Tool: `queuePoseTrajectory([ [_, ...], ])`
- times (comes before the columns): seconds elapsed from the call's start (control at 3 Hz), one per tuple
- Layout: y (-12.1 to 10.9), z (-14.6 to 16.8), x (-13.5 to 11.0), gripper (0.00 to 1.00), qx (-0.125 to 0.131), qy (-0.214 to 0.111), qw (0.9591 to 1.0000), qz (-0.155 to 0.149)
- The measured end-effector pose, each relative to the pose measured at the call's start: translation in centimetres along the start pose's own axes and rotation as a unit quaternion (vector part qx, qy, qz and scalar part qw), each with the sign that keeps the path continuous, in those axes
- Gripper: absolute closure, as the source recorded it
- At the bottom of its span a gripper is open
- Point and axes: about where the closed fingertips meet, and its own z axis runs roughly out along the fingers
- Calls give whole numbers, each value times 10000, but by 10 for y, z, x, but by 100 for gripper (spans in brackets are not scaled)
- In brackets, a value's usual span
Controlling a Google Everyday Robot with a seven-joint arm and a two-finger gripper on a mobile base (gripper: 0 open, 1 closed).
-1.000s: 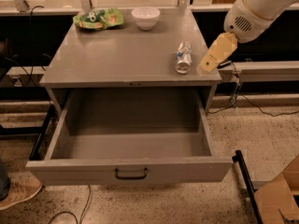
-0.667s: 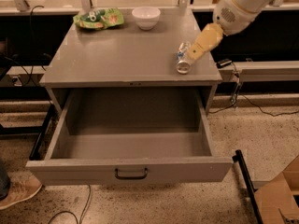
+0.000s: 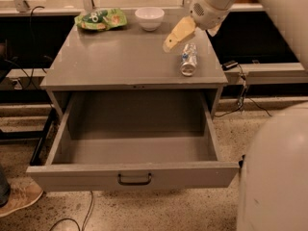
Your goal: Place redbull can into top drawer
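The redbull can [image 3: 188, 60] lies on its side near the right edge of the grey cabinet top [image 3: 120, 57], silver end towards the front. My gripper [image 3: 172, 41] hangs well above the cabinet top, close to the can's far end and a little to its left, not holding it. The top drawer [image 3: 132, 174] is pulled fully out below; its inside is empty. A dark curved handle [image 3: 134, 179] sits at the centre of its front panel.
A white bowl [image 3: 149, 18] and a green snack bag [image 3: 100, 19] sit at the back of the cabinet top. My white body [image 3: 276, 177] fills the lower right. A shoe [image 3: 19, 198] is at the lower left, and cables lie on the floor.
My gripper has moved left, from the right of the can across to its upper left. The can and the drawer have not moved.
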Motion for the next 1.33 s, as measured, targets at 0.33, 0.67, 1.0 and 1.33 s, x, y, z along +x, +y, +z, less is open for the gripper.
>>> queuePoseTrajectory([
  [0.33,-4,24,-9,0,151,152,9993,312],
  [0.67,-24,40,-6,0,362,234,9963,745],
  [1.0,-45,50,3,0,487,222,9922,1127],
  [1.33,-56,69,-1,4,527,264,9898,1296],
])
